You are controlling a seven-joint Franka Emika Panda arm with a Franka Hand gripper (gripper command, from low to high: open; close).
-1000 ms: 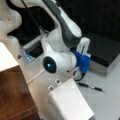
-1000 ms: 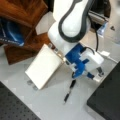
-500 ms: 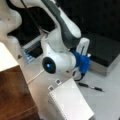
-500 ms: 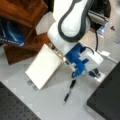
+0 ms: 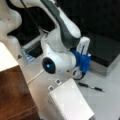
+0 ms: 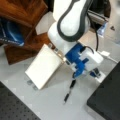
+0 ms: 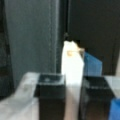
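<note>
My gripper (image 6: 76, 74) hangs from a blue mount just above the grey table (image 6: 50, 102), pointing more sideways than down. A black pen (image 6: 69, 90) lies flat on the table, and its upper end is away from the fingertips. In a front view the gripper (image 5: 78, 73) is beside the pen (image 5: 90, 87), which lies to its right. The wrist view shows the gripper (image 7: 73, 97) with its two black fingers (image 7: 51, 92) a narrow gap apart and something white between them. A white notepad (image 6: 45, 66) lies next to the gripper.
In both front views the notepad (image 5: 71, 102) sits between the arm and a brown wooden shelf (image 6: 22, 15). A black box (image 6: 107, 100) stands close on a front view's right. A dark perforated mat (image 6: 15, 110) lies at the bottom left. A white cable (image 5: 35, 77) runs over the table.
</note>
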